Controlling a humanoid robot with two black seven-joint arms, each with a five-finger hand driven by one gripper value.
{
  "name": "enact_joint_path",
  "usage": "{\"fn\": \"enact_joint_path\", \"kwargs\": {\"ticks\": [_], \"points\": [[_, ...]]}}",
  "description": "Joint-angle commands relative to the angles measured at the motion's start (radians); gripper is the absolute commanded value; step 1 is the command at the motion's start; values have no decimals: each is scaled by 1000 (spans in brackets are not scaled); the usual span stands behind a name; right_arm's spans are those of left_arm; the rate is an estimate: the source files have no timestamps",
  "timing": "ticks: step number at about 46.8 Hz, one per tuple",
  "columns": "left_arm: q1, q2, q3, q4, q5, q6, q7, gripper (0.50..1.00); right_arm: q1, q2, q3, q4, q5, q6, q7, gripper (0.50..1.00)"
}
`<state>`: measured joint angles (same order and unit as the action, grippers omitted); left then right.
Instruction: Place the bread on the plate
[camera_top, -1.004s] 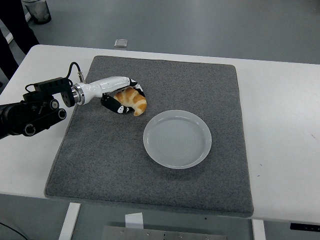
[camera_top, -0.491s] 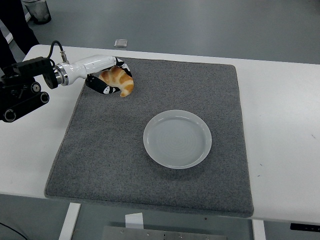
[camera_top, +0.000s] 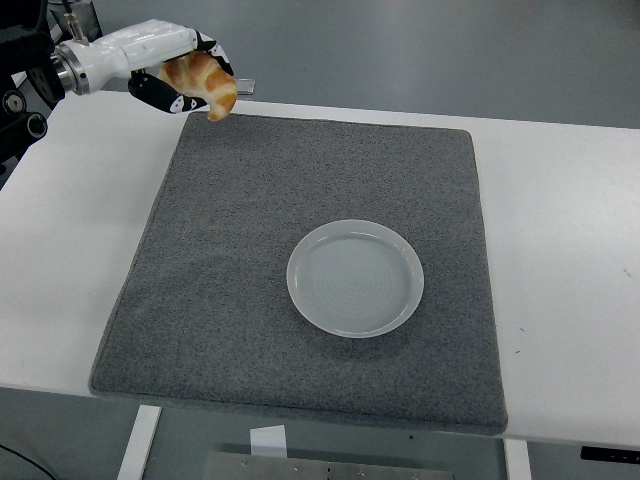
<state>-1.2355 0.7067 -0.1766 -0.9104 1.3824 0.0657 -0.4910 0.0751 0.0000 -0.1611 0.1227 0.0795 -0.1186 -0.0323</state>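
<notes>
While the left hand (camera_top: 180, 85) grips the bread (camera_top: 203, 83) aloft near the far-left corner of the grey mat (camera_top: 240, 330), transport is the step in hand; next it must carry right and nearer, lowering onto the empty plate (camera_top: 355, 277), well apart on the tabletop (camera_top: 560, 250).

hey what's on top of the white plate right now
Nothing. The round white plate sits bare on the grey felt mat. The golden croissant-shaped bread is in the left hand near the mat's far left corner; the mat under the plate is hidden.
</notes>
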Motion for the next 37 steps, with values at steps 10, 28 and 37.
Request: {"fn": "enact_joint_path", "kwargs": {"ticks": [10,28,37], "points": [[-78,-13,0,-4,36,29,2,500,0,0,0,0,0,-1,0,952],[-73,-96,19,-171,38,29,14,500,0,0,0,0,0,0,0,952],[-70,-174,45,-214,38,36,18,500,0,0,0,0,0,0,0,952]]}}
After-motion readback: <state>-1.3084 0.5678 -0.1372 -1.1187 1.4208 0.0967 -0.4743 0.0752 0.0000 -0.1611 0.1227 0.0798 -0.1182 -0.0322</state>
